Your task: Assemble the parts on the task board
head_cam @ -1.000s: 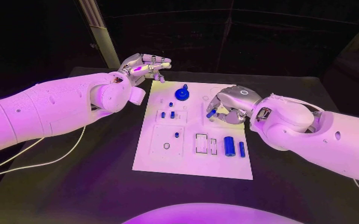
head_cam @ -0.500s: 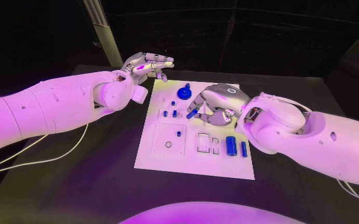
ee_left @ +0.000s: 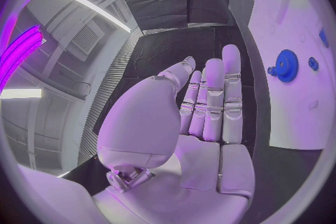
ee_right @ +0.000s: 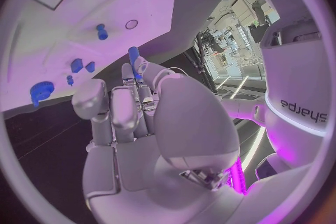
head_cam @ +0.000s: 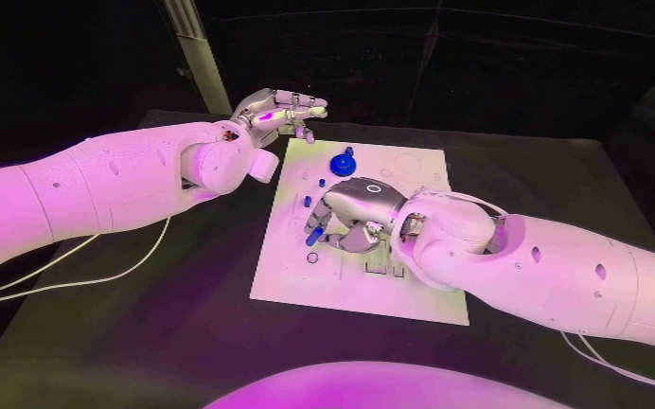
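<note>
White flat task board on black table. Right hand over board middle, fingers pressed together, pinching small blue cylindrical peg above round hole. Blue gear with knob seated at board's far end. Left hand beyond far-left corner, holding nothing, fingers straight, side by side. No legible writing on board.

The left arm is reaching in from the left side, its left hand hovering raised above the table's far side, fingers lying straight and close together, holding nothing. The right arm is stretching across from the right, its right hand hanging palm-down over the middle, fingers curling inward and pinching a small blue peg at their tips.
</note>
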Motion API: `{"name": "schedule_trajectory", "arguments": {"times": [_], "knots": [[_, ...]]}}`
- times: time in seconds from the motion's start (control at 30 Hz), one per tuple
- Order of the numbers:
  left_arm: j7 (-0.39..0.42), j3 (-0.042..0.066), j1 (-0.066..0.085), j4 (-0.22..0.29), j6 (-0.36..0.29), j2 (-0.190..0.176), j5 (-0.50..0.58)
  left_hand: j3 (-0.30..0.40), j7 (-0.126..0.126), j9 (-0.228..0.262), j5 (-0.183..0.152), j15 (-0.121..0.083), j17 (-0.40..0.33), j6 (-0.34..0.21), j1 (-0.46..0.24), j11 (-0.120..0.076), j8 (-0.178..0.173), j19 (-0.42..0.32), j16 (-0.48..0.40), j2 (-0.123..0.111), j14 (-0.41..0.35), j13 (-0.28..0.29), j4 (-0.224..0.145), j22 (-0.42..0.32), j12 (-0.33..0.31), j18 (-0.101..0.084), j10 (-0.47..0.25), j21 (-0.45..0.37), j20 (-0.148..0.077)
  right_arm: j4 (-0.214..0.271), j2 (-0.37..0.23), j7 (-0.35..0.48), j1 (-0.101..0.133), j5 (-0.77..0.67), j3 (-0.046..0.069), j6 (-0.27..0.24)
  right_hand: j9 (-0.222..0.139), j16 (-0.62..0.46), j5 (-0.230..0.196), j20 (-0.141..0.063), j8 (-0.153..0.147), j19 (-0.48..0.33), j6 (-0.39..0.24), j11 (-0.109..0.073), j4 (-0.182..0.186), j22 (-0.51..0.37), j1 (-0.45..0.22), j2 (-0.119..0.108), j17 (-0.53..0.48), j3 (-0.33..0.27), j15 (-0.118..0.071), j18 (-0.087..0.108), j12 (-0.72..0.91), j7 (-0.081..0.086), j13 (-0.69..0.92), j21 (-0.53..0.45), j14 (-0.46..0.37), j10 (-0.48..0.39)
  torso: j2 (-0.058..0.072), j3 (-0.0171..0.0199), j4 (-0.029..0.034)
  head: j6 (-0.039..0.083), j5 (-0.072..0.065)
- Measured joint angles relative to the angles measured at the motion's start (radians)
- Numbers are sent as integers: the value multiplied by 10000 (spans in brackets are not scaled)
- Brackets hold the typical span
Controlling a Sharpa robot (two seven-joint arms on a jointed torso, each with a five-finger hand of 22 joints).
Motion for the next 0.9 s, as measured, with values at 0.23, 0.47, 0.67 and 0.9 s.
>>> {"name": "schedule_trajectory", "arguments": {"times": [0.23,0.47,0.67,0.9], "knots": [[-1,0,3,12,10,19,0,0,0,0,0,0,0,0,0,0,0,0,0,0,0,-8,0,-8,0,1,0,0,0,-336,359,6,-89,-187,-41,439,-1,0,-1,0,-31,0,-2,1,-1,0,-48,-3,-13,-1,0,0,0,3,0,0,0,-1,-5,5,-7,-43,61],[-1,1,3,17,15,21,0,-1,0,0,0,0,1,0,0,0,0,0,0,0,0,-8,0,-7,0,0,0,0,0,-472,523,-14,-106,-418,-48,779,-7,0,-2,0,-69,0,-4,2,-1,-12,-50,-6,-12,-2,0,0,-46,5,0,0,0,-2,-8,14,-10,-69,105],[-2,2,4,16,19,21,0,-1,0,0,0,0,1,0,0,0,0,0,0,0,0,-7,0,-6,0,0,0,0,0,-493,534,-72,-109,-631,-50,960,-9,0,-5,0,-89,0,-13,3,-3,-23,-59,-16,-12,-3,0,1,-46,22,0,0,0,-3,-9,20,-15,-91,117],[-4,2,4,7,22,24,0,-1,0,0,0,0,1,0,0,0,0,0,0,0,0,-7,0,-5,0,0,0,0,0,-495,532,-165,-110,-862,-51,1197,-1,0,34,0,-52,0,-12,3,-4,-22,-112,-66,-21,-5,0,0,-46,25,1,0,0,-3,-11,18,-18,-124,133]]}}
